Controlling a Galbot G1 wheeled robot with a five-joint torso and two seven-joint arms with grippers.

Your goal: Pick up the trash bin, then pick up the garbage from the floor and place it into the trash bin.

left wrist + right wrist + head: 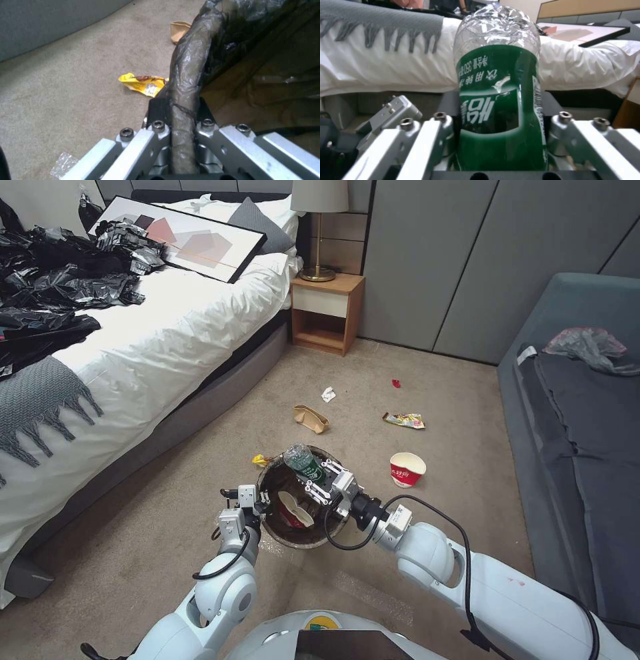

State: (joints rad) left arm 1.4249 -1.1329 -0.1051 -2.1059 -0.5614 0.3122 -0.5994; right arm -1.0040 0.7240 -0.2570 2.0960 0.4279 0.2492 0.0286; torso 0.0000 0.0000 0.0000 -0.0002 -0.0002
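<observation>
My left gripper (261, 499) is shut on the bag-wrapped rim (186, 75) of the trash bin (293, 537), which stands on the carpet in front of me. A red-and-white cup (293, 511) lies inside the bin. My right gripper (320, 480) is opening around a clear green-labelled bottle (302, 461) (498, 100), held over the bin's far rim. On the floor lie a yellow wrapper (259, 460) (144, 84), a brown paper bag (311, 419) (178, 30), a white scrap (328, 394), a red scrap (396, 383), a multicoloured wrapper (404, 420) and a red-and-white cup (407, 469).
The bed (167, 327) with black plastic sheets (53, 280) and a framed picture (180, 240) runs along the left. A nightstand (328, 313) with a lamp stands at the back. A dark sofa (580, 447) holding a translucent bag (587, 343) lines the right. Open carpet lies between them.
</observation>
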